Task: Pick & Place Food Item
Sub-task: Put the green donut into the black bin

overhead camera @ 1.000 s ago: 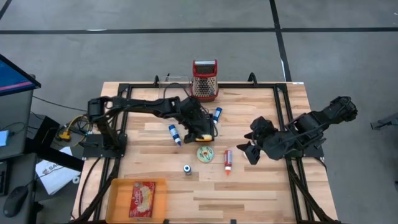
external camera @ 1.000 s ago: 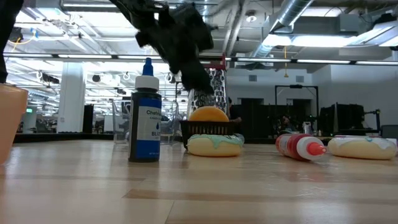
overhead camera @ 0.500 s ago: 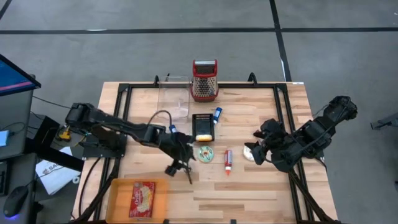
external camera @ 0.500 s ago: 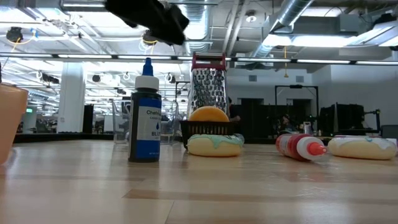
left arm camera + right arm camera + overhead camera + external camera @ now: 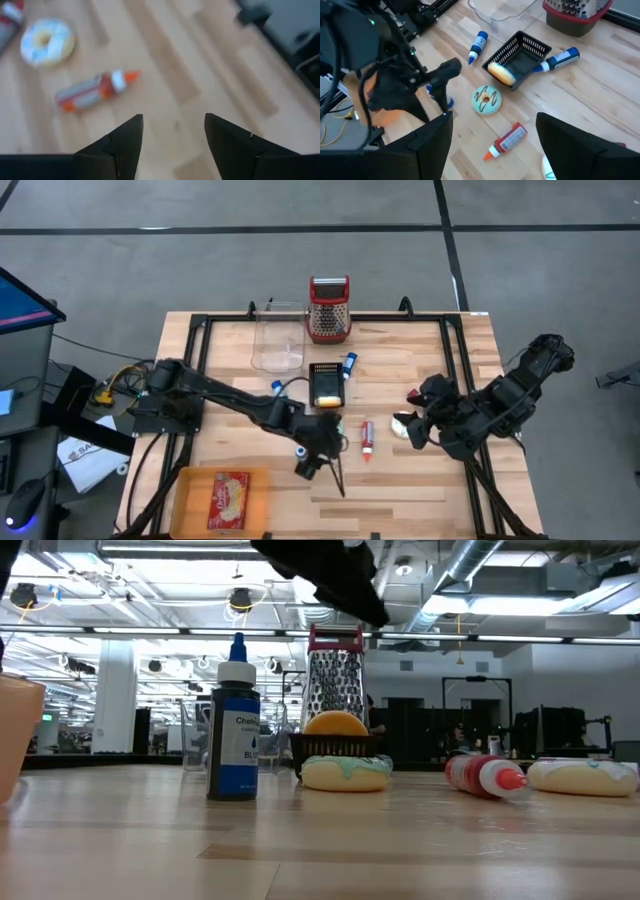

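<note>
1. The left hand [image 5: 322, 465] hangs empty with its fingers spread, over bare table [image 5: 420, 490] near the front edge.
2. The green-iced donut [image 5: 331, 427] lies just beyond it, toward the far side and slightly right; being round, it has no long axis.
3. The right hand [image 5: 412, 425], also released, waits at the right by a white donut [image 5: 47, 42].
4. I judge the left arm nearer.
5. The high, low and right wrist views show a bun [image 5: 501, 73] in the black basket [image 5: 522, 52].
</note>
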